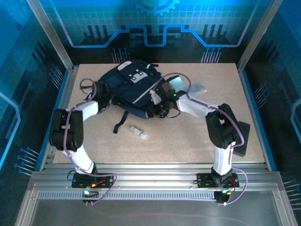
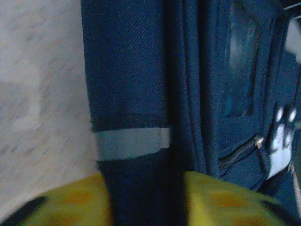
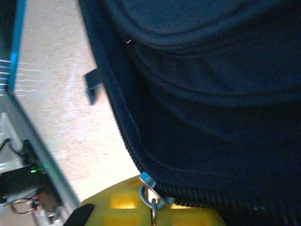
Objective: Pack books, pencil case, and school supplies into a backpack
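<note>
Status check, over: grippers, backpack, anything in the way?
Left gripper open, astride backpack side. Right gripper shut on zipper pull. Clear tube unpacked on table, near side of backpack. Over.

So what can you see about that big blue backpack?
The backpack is dark navy cloth with a white-grey patch, a pale stripe and a zipped pocket. It lies flat on the table, toward the back, a black strap trailing forward. The left tool straddles its edge, open; the right tool pinches its zip pull.
</note>
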Controlling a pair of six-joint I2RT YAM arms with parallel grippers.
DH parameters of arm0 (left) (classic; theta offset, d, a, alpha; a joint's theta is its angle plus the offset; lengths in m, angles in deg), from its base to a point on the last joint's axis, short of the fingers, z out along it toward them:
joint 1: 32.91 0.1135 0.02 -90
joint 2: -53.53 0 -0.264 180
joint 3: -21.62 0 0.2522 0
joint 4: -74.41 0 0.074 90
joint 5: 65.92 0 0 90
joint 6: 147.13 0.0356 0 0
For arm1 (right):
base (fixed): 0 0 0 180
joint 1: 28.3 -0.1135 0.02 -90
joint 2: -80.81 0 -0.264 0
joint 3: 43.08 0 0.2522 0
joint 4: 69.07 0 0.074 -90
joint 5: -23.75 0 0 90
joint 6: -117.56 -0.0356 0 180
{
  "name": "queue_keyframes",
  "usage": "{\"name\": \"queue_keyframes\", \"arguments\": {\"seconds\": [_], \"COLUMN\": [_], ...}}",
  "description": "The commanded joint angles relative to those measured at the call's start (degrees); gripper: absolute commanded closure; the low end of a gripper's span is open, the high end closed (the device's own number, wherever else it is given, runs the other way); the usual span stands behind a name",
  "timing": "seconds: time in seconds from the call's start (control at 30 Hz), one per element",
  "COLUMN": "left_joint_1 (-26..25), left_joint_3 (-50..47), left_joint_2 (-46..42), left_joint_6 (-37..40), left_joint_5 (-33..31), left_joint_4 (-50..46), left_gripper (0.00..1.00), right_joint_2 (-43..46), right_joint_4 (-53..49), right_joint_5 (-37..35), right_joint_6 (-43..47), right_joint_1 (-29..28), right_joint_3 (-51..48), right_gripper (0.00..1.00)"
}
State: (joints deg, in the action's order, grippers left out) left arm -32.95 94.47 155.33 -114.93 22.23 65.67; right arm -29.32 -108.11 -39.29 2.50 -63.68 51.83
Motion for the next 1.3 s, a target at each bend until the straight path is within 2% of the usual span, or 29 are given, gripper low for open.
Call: {"name": "queue_keyframes", "arguments": {"seconds": [0.0,0.1,0.17,0.23,0.43,0.53,0.67,0.87,0.93,1.1,1.27], "left_joint_1": [0.83,0.83,0.7,-0.04,-7.1,-8.61,-10.59,-11.92,-12.18,-12.45,-12.39], "left_joint_3": [5.59,3.1,-0.39,-5.79,-20.07,-22.73,-21.44,-20.47,-19.75,-18.07,-18.22], "left_joint_2": [0.22,-4.58,-8.73,-13.43,-24.9,-26.36,-23.14,-14.95,-13.22,-11.54,-11.59], "left_joint_6": [3.17,2.73,2.06,0.06,-9.54,-12.82,-13.3,-15.25,-14.66,-12.21,-11.42], "left_joint_5": [7.76,10.0,10.87,10.99,6.37,2.74,0.31,-0.1,-0.28,-1.44,-0.92], "left_joint_4": [-0.11,-3.87,-5.88,-6.17,-3.26,-0.21,1.17,10.57,12.93,13.69,13.72], "left_gripper": [0.26,0.08,0.05,0.05,0.07,0.1,0.14,0.34,0.5,0.99,1.0], "right_joint_2": [-3.61,-7.73,-9.87,-11.67,-14.89,-14.62,-12.05,-8.64,-7.32,-3.17,-1.26], "right_joint_4": [4.1,4.99,6.16,7.18,10.88,12.43,17.46,17.5,16.0,14.08,4.37], "right_joint_5": [6.72,7.26,7.6,7.66,10.17,10.95,12.32,13.35,13.78,15.1,14.42], "right_joint_6": [-5.21,-7.7,-9.62,-11.49,-16.25,-18.06,-22.43,-24.6,-24.19,-22.71,-14.41], "right_joint_1": [-2.66,-3.78,-4.03,-4.08,-4.43,-4.81,-5.37,-6.7,-6.72,-6.55,-5.43], "right_joint_3": [6.39,12.72,16.06,18.43,21.52,20.38,15.8,9.34,6.55,0.69,2.39], "right_gripper": [1.0,1.0,1.0,1.0,1.0,1.0,1.0,1.0,1.0,1.0,1.0]}}
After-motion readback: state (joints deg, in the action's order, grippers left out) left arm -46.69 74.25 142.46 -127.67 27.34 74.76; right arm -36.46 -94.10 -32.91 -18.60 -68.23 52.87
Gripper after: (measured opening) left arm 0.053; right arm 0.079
